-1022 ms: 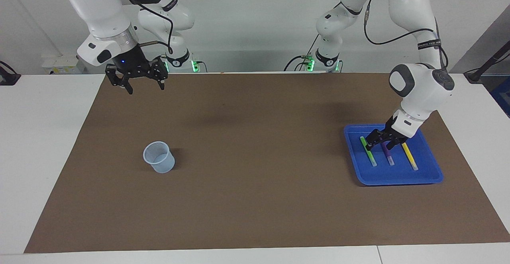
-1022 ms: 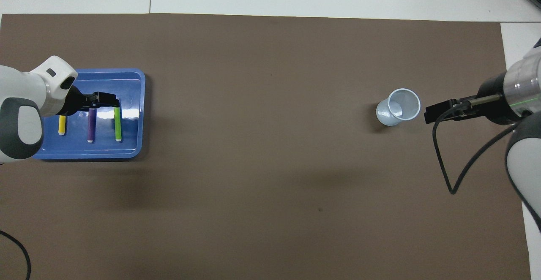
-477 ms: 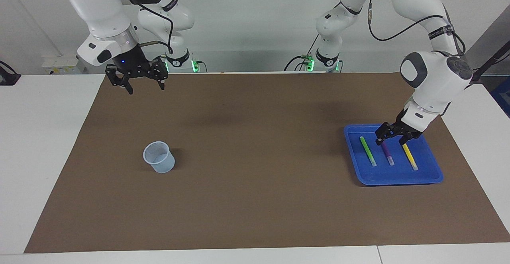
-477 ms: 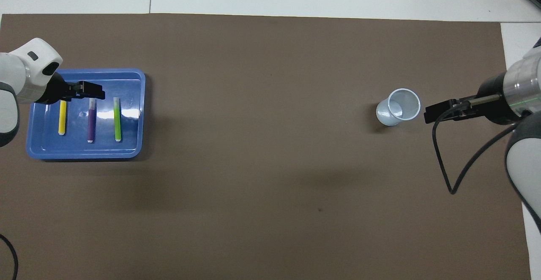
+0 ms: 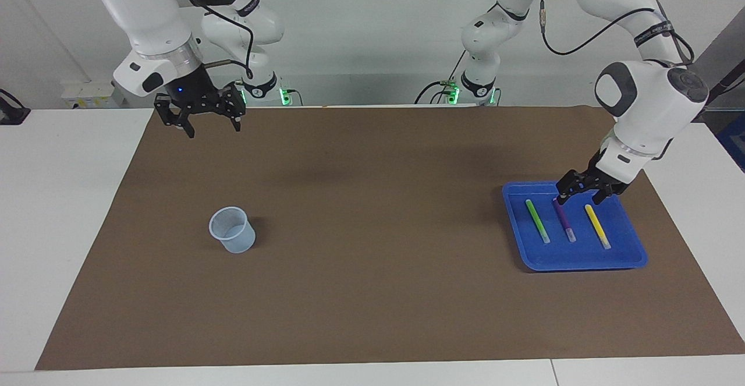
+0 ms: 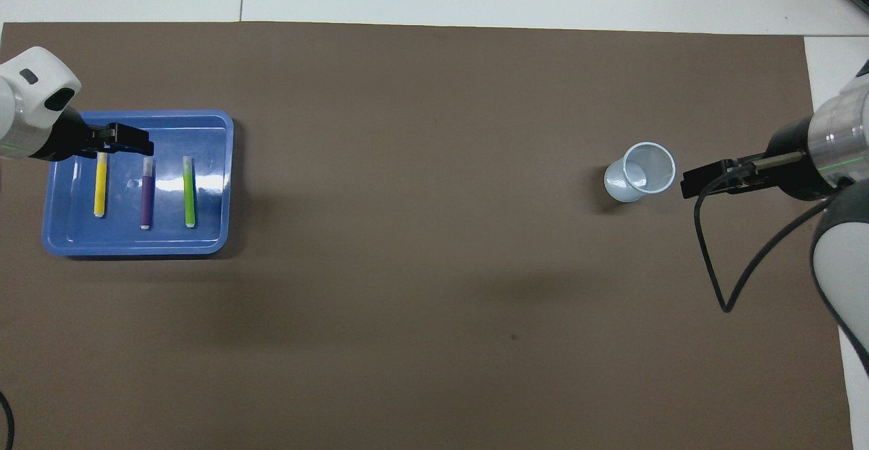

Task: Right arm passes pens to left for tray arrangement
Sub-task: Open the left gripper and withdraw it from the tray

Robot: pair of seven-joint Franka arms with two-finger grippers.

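Glossy blue plastic tray [image 6: 224,185], translucent plastic cup [image 5: 233,232]; matt brown table cover [image 5: 372,229]

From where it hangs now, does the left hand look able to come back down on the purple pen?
Probably yes: the left hand hangs open over the tray's side farthest from the robots, holding nothing, and the purple pen lies uncovered between its neighbours.

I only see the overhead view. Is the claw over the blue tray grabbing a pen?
Observer: No. The left gripper hangs above the tray, open, holding nothing.
Operator: Is the other claw touching the cup?
Observer: No. The right gripper is up in the air over the brown mat, well apart from the cup.
Operator: Is it open too?
Observer: Yes, open and empty, with a small blue light on it.
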